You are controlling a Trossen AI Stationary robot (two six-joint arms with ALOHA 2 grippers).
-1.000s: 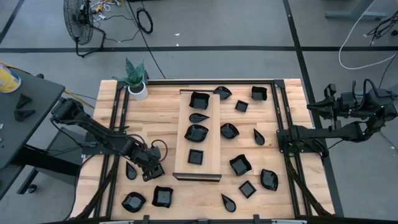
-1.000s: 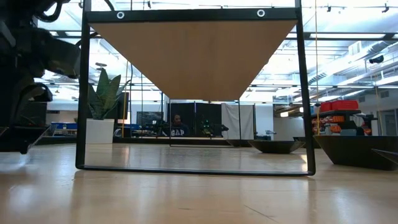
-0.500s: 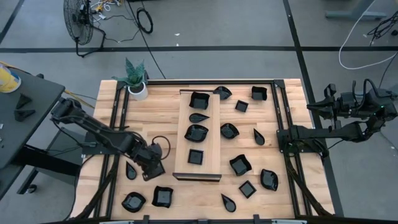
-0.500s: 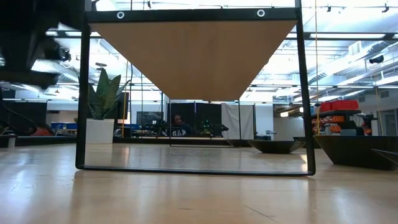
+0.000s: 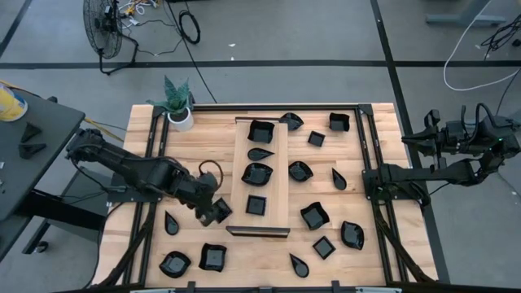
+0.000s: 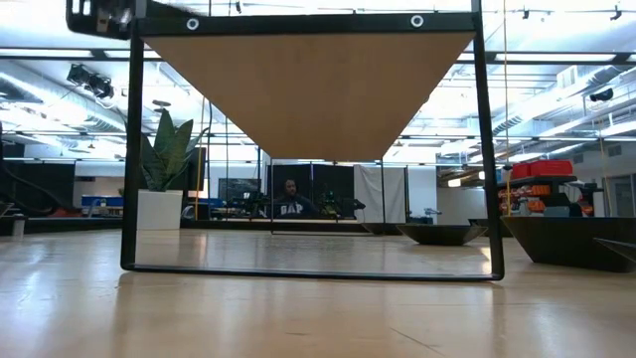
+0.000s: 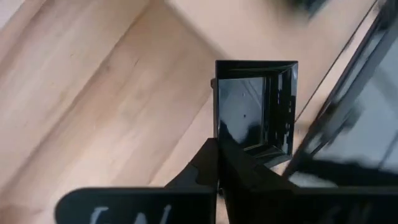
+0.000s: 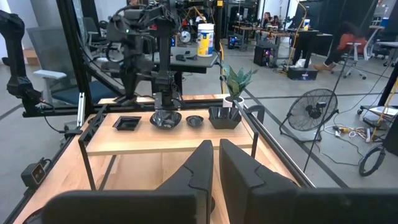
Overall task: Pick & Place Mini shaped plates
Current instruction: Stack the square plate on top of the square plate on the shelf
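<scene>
Left gripper (image 5: 216, 210), fingers clamped on a square plate (image 7: 255, 106), hangs just beside the board (image 5: 259, 175). Thin rim grip: plate could slip. Right gripper (image 8: 214, 163), fingers together, waits well clear of the board.

"GAP" on distant person's (image 6: 289, 206) sweatshirt.

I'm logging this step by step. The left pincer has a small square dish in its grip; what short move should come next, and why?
Probably carry it a little farther toward the wooden board. The left pincer is shut on a square plate, held clear of the table beside the board's near end. Four plates already sit on the board, so this one likely goes there too.
</scene>
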